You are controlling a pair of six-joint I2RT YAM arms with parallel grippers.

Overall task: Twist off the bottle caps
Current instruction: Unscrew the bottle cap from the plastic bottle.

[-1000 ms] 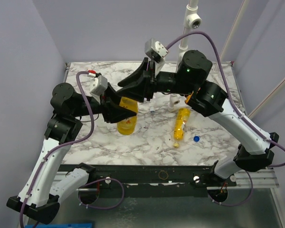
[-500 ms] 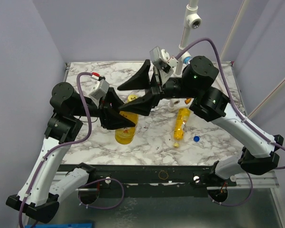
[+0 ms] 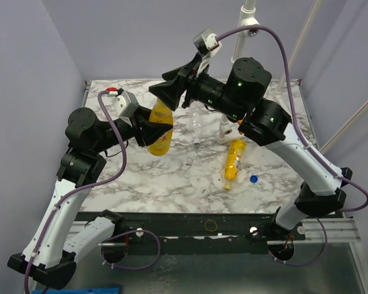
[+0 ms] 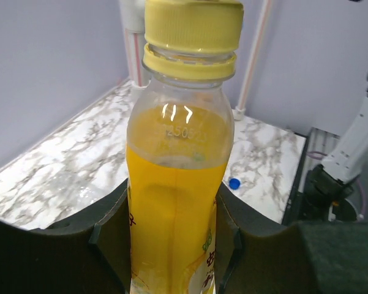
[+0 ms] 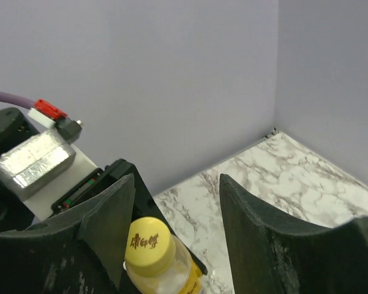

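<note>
My left gripper [image 4: 174,245] is shut on the body of a yellow-orange bottle [image 4: 177,196] and holds it upright above the marble table [image 3: 122,177]. The bottle's yellow cap [image 4: 194,24] sits on its neck. In the right wrist view the same cap [image 5: 149,245] lies low between the spread fingers of my right gripper [image 5: 177,179], close to the left finger [image 5: 110,214] and not clamped. From above, the right gripper [image 3: 171,95] hovers over the top of the held bottle [image 3: 160,128] and covers its cap.
A second yellow-orange bottle [image 3: 234,160] lies on its side right of centre. A loose blue cap [image 3: 253,179] rests on the table near it. A clear bottle [image 3: 197,122] is behind the held one. Purple walls enclose the table at the back and sides.
The right gripper has opened off the cap and risen above it. The left arm has carried the bottle toward the back, standing it more upright.
</note>
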